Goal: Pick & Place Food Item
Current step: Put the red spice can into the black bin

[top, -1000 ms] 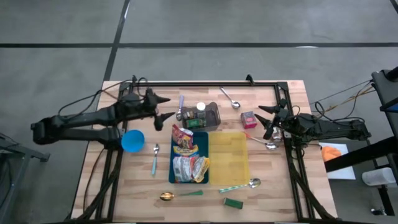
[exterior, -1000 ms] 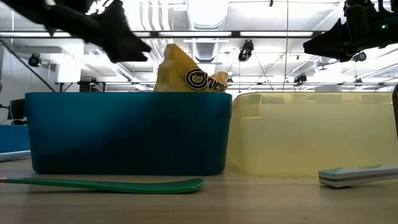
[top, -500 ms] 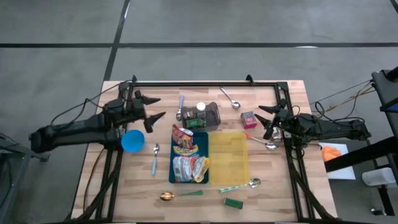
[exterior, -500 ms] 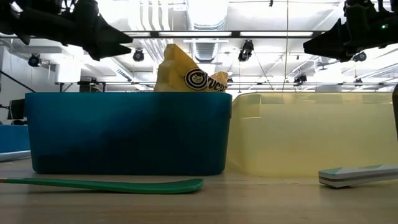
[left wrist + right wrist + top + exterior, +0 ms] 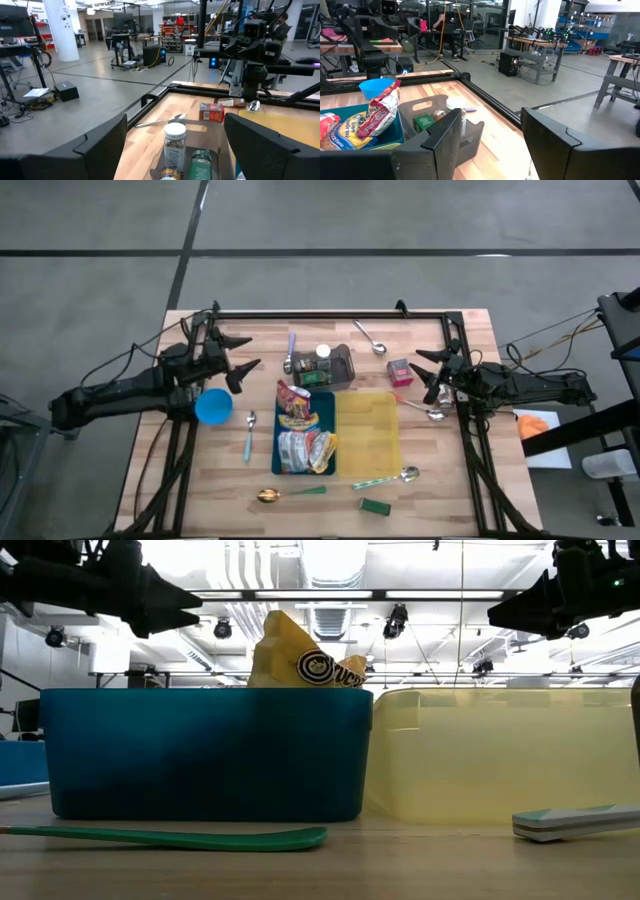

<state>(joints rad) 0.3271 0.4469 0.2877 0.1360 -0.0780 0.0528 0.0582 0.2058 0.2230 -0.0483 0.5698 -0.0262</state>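
Several snack bags (image 5: 300, 430) lie in a teal bin (image 5: 277, 438); a yellow bag (image 5: 300, 658) sticks up above the bin's rim in the low view. Beside it, toward the table's right, stands an empty yellow bin (image 5: 368, 432). My left gripper (image 5: 252, 353) hangs open above the table's left part, level, pointing toward a grey caddy (image 5: 343, 370), with nothing between its fingers. My right gripper (image 5: 418, 375) hovers open and empty at the table's right side, pointing toward the table's left.
The caddy holds jars (image 5: 175, 142). A blue cup (image 5: 213, 406) stands near my left gripper. A red box (image 5: 399, 370), spoons (image 5: 370, 336) (image 5: 249, 435) (image 5: 409, 473), a green-handled spoon (image 5: 290, 493) and a green block (image 5: 375, 506) lie around the bins. A black frame (image 5: 330, 314) edges the table.
My left gripper has drawn back from the caddy toward the table's left edge, staying open and empty. The bins and bags have kept their places.
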